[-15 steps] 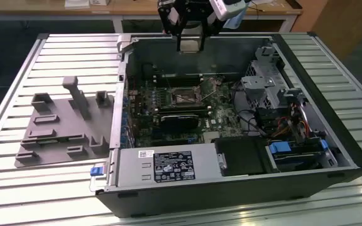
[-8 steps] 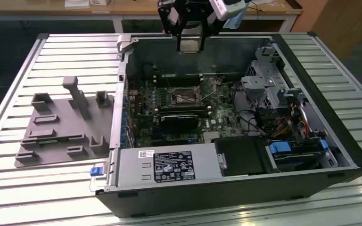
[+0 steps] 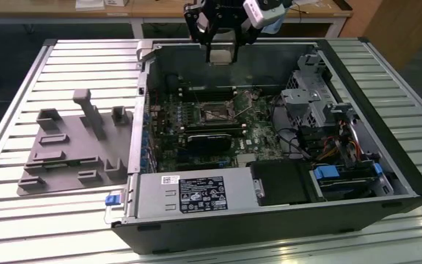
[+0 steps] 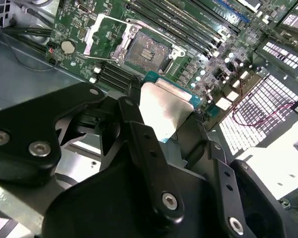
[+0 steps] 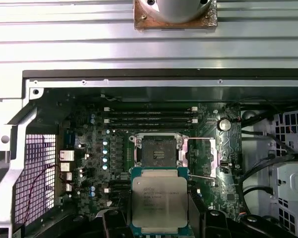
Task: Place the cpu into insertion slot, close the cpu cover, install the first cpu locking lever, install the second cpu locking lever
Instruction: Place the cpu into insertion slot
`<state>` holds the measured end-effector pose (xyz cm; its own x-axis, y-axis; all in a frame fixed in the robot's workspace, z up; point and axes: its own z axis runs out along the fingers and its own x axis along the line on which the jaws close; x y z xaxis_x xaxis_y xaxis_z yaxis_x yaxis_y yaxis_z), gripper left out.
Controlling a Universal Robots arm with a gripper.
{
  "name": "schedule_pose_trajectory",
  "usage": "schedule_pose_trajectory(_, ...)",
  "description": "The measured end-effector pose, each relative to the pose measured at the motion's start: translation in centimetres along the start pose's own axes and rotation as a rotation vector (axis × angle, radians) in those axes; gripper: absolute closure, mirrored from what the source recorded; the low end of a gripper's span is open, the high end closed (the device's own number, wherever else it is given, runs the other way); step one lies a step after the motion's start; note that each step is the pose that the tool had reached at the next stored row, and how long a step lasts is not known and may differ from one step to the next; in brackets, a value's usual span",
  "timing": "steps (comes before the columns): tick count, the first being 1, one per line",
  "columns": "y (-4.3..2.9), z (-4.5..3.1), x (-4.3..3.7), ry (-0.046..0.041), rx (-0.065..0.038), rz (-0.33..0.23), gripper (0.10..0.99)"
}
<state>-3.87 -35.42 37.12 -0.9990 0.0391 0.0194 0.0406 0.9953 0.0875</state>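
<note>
My gripper [image 3: 221, 55] hangs above the far wall of the open computer case [image 3: 387, 181] and is shut on the cpu [image 3: 221, 53]. In both wrist views the cpu [image 5: 159, 201] [image 4: 166, 111] shows its dull silver top between the black fingers [image 4: 134, 124]. Below on the green board lies the insertion slot [image 5: 157, 151] [image 4: 148, 52] [image 3: 215, 113], its dark centre uncovered. The cpu cover [image 5: 202, 156] [image 4: 103, 35] is swung open beside the slot. A thin wire locking lever [image 5: 201, 176] sticks out next to it.
A grey fixture plate [image 3: 72, 148] with upright holders lies on the slatted table at the exterior view's left. Inside the case are a black card [image 3: 211, 137], memory slots [image 5: 149, 116], a power supply [image 3: 196, 198], a drive cage [image 3: 314, 99] and loose cables [image 3: 299, 146].
</note>
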Motion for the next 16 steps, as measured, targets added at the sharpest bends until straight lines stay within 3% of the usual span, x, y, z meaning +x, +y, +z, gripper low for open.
schedule_pose_trajectory(16,-0.09,0.95,-0.02,-0.0153,0.019,0.155,0.549)
